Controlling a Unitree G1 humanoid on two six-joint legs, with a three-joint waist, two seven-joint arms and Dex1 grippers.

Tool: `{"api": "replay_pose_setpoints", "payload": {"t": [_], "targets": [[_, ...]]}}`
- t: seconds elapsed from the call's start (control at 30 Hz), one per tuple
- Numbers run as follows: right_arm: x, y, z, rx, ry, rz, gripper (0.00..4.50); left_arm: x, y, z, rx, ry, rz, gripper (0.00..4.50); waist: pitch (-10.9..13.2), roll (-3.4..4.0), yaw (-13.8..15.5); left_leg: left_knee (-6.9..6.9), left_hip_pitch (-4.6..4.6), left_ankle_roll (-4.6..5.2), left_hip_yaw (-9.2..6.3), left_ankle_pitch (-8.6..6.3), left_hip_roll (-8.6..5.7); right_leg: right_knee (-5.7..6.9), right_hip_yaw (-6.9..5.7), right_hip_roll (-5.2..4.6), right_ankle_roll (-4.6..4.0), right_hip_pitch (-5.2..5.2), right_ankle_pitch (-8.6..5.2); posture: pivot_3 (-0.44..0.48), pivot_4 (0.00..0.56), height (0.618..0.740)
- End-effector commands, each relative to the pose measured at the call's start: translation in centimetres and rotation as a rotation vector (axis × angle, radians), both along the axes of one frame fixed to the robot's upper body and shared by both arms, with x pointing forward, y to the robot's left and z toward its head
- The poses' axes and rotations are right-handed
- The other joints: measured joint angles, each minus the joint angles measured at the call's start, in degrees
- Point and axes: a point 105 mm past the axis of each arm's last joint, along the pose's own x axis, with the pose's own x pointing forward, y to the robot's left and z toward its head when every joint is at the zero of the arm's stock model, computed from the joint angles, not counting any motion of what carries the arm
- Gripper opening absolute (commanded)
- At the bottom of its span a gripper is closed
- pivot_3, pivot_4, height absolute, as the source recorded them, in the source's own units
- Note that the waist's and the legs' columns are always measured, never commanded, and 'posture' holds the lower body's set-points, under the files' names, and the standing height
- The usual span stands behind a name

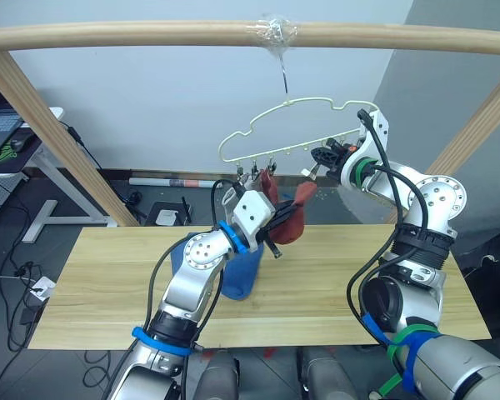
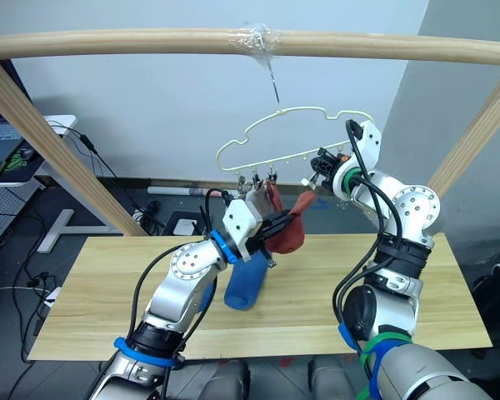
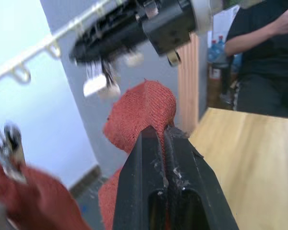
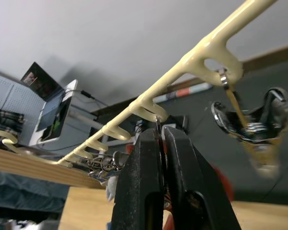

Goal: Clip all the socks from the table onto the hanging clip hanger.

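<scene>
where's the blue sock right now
The blue sock is on the table, near the middle in the head views, just below the left gripper, which holds a rust-red sock.

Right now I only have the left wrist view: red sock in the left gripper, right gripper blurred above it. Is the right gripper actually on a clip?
Observer: Yes. The right gripper is shut on a clip under the clip hanger bar.
Operator: Anything hung already?
Observer: One other rust-red sock hangs near the clip hanger's left end, beside the held sock.
Operator: Anything on the table?
Observer: I see a blue sock on the table, under the left arm.
</scene>
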Motion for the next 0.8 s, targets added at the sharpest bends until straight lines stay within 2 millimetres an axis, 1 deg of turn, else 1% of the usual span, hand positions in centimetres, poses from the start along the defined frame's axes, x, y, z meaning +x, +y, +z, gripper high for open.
{"api": "replay_pose_setpoints", "payload": {"t": [0.03,0.23,0.4,0.63,0.8], "targets": [[-0.3,-0.9,0.1,-0.004,0.015,-0.039,0.00,0.4,-0.1,0.9,-0.014,-0.069,0.022,0.02,0.00,0.00,0.03,0.00,-0.01,0.00,0.00,0.00,0.00,0.00,0.00,0.00,0.00,0.00,0.00,0.005,0.166,0.740],[-0.7,-0.6,-0.1,0.003,0.029,-0.038,0.00,0.9,-0.6,1.5,-0.038,-0.108,0.034,0.02,0.00,0.00,0.02,0.03,-0.04,0.01,-0.01,0.00,-0.01,-0.01,-0.01,0.00,0.02,0.00,0.01,0.004,0.163,0.740],[-0.9,-0.8,-0.3,-0.005,0.036,-0.045,0.00,0.7,-0.5,1.8,-0.044,-0.133,0.037,0.02,0.00,0.00,-0.05,0.01,-0.02,0.01,-0.01,0.00,-0.01,0.00,0.00,0.00,0.01,-0.01,0.01,-0.001,0.161,0.740],[-0.5,-1.7,-0.3,0.010,0.056,-0.081,0.00,-0.1,-0.1,1.8,-0.014,-0.177,0.031,0.02,-0.01,0.02,-0.03,0.02,-0.02,0.01,-0.01,0.01,-0.01,0.01,0.00,0.00,0.02,0.00,0.01,-0.002,0.156,0.740],[-0.5,-1.7,-0.3,0.008,0.061,-0.080,0.00,0.0,0.2,2.4,-0.015,-0.239,0.064,0.02,-0.02,0.02,0.02,0.02,-0.04,0.01,-0.02,0.01,-0.01,0.00,-0.01,0.00,0.01,0.00,0.01,0.000,0.151,0.740]]}}
